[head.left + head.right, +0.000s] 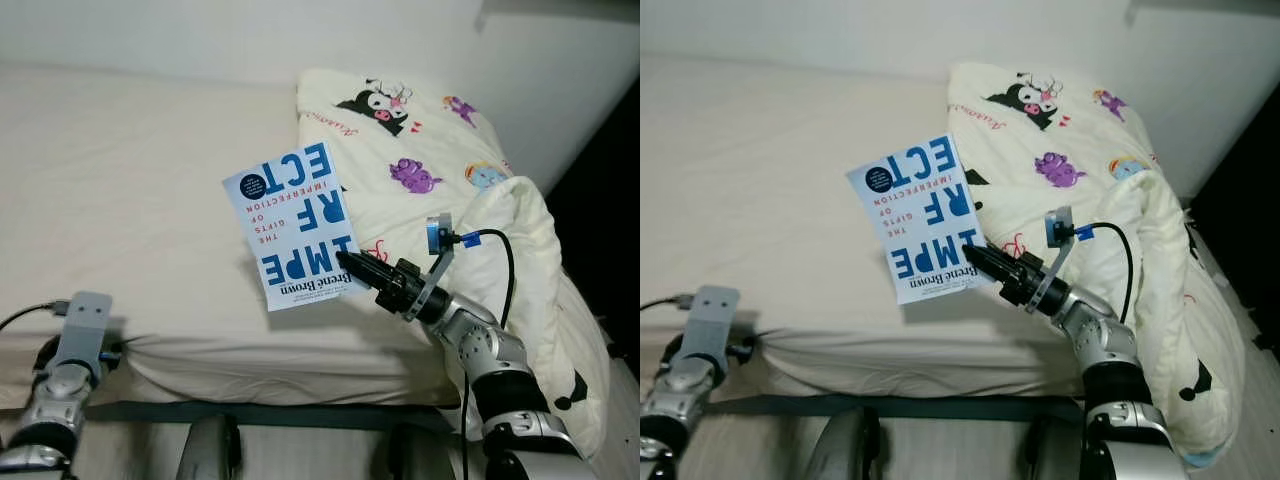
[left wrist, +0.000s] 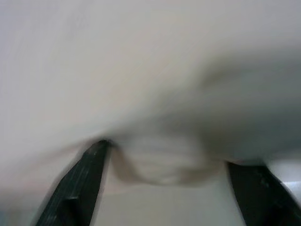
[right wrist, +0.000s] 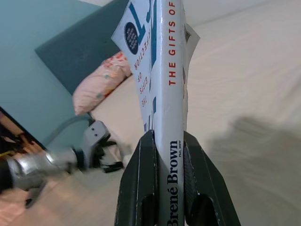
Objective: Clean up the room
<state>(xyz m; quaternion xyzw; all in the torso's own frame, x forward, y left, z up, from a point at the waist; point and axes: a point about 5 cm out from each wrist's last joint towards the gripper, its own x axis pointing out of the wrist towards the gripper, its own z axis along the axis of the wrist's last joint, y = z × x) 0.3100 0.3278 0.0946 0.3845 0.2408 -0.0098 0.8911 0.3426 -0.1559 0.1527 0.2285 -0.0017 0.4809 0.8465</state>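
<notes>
A white book [image 1: 295,225] with big blue letters and the name Brené Brown on its spine [image 3: 164,70] is held up above the cream bed [image 1: 120,180]. My right gripper [image 1: 352,268] is shut on the book's spine edge, with one black finger [image 3: 138,183] on each cover. My left gripper [image 2: 164,160] is low at the bed's front left edge. Its fingers [image 2: 82,181] stand open and press against the sheet, a fold of which bulges between them.
A cream quilt [image 1: 420,150] printed with cartoon characters is heaped at the right of the bed and hangs over its side. A dark gap [image 1: 605,200] lies beyond it. A pink pillow [image 3: 101,82] lies by a teal wall [image 3: 42,42].
</notes>
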